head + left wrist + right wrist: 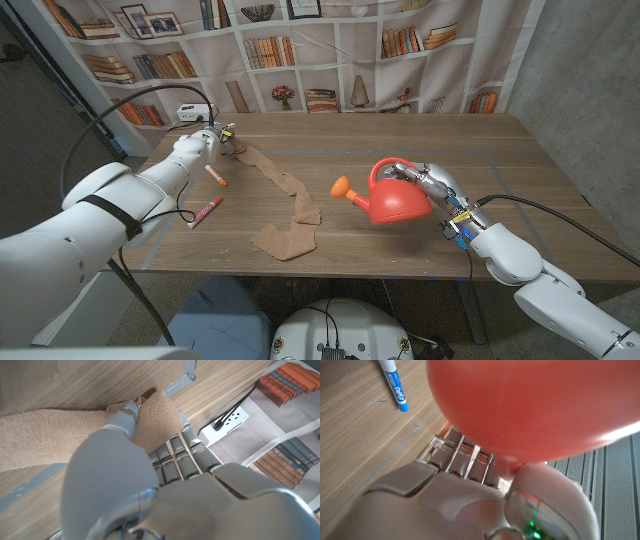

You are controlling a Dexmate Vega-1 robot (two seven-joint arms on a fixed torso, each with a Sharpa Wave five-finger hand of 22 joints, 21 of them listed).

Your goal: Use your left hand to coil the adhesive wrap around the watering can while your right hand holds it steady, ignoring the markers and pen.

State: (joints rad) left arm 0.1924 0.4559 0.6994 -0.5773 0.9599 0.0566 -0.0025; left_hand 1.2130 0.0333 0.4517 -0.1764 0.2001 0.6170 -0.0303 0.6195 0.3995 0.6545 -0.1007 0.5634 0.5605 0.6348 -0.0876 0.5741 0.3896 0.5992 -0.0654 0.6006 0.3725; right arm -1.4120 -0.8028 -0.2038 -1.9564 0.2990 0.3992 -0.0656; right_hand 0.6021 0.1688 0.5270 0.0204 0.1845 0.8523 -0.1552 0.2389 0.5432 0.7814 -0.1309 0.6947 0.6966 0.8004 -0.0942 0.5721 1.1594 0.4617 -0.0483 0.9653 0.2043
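Left robot hand [205, 141]: pinches far end of the adhesive wrap [290, 205], worktop's 10 o'clock.
Right robot hand [440, 187]: grips the watering can [395, 196] from behind.
Watering can: held right of centre above the worktop [520, 160], spout toward 9 o'clock.
Adhesive wrap: trails from 10 toward 6 o'clock.

Red watering can [398, 201]: smooth plastic with a soft sheen, orange plastic spout tip. Adhesive wrap [288, 205]: tan, matt, crinkled cloth, fuzzy and rough up close in the left wrist view. Bench [500, 160]: wood grain, smooth, low-gloss finish. Left hand [150, 460]: matt grey plastic shell, brushed metal finger segments. Right hand [440, 188]: metallic links, glossy white casing behind.
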